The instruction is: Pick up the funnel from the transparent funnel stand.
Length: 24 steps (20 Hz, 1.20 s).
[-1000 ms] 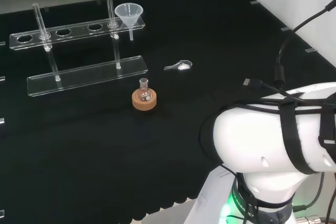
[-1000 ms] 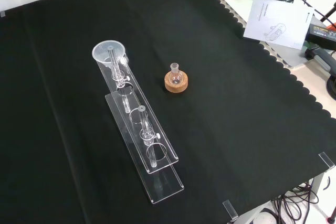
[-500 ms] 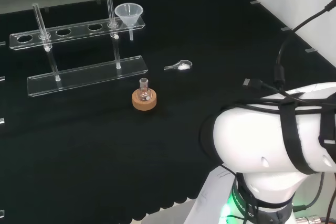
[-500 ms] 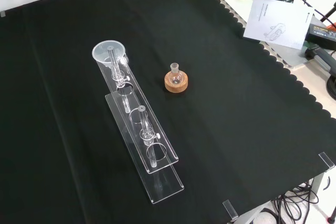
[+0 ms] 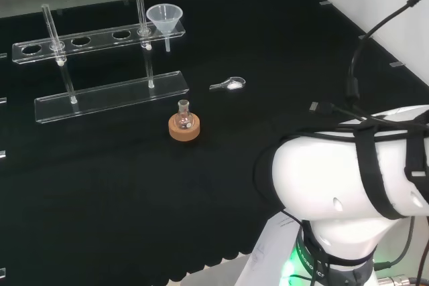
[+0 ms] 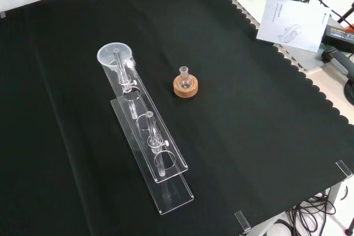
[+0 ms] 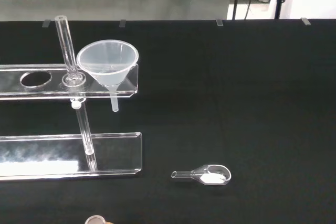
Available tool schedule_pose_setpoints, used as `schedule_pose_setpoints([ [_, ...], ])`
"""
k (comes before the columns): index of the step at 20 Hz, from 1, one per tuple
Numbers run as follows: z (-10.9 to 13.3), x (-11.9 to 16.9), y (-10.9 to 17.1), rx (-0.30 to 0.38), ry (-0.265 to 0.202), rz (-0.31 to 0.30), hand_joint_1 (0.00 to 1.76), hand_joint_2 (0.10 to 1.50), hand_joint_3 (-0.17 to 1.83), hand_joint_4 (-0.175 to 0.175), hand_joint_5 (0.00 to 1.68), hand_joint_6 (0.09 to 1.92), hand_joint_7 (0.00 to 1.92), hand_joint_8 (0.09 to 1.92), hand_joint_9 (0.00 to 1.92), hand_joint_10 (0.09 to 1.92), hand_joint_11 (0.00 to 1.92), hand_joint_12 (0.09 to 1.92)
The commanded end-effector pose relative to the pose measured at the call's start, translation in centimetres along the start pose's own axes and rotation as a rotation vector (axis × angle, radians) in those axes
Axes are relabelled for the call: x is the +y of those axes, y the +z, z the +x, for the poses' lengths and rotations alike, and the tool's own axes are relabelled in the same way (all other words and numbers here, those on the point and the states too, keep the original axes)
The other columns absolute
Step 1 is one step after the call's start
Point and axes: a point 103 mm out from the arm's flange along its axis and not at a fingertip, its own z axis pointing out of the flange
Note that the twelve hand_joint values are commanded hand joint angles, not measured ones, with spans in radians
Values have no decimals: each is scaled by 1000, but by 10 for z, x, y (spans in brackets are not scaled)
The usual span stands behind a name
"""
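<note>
A clear plastic funnel [image 5: 165,17] sits upright in the end hole of the transparent stand [image 5: 100,36], at the stand's right end in the head view. In the front view the funnel [image 6: 115,54] is at the far end of the stand [image 6: 176,196], which runs toward the camera. The wrist view looks at the funnel [image 7: 107,65] from some way off, its stem hanging through the upper bar above the stand's base plate [image 7: 52,153]. Two clear posts carry the upper bar, one right beside the funnel.
A small round flask on a cork ring [image 5: 184,125] stands near the stand's base, also in the front view [image 6: 185,84]. A clear scoop with white powder [image 5: 228,85] lies on the cloth, close in the wrist view [image 7: 207,174]. The arm's white link [image 5: 348,179] bulks at the head view's right.
The cable and parts at the head view's top right have shifted slightly. The funnel, stand, flask and scoop have not moved.
</note>
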Motion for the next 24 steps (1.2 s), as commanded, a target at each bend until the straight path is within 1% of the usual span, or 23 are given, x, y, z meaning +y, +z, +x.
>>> schedule_pose_setpoints([
  [1,-1,21,11,-6,13,18,0,1163,436,40,112,87,4,143,55,618,21,1357],
  [4,-3,43,21,12,-7,32,0,1165,432,39,116,87,6,147,58,620,21,1358],
  [9,-5,91,33,16,-34,57,0,1165,424,34,134,87,3,150,64,623,19,1361],
  [12,-4,119,45,19,-63,84,0,1160,394,22,183,87,16,172,72,634,10,1374],
  [16,11,147,63,4,-92,119,90,1104,340,11,229,87,69,223,90,660,0,1379],
  [18,20,159,72,-7,-105,142,128,1086,317,9,238,87,71,280,91,684,0,1385],
  [24,51,187,95,-40,-166,186,254,1020,279,8,228,87,12,428,83,713,0,1397],
])
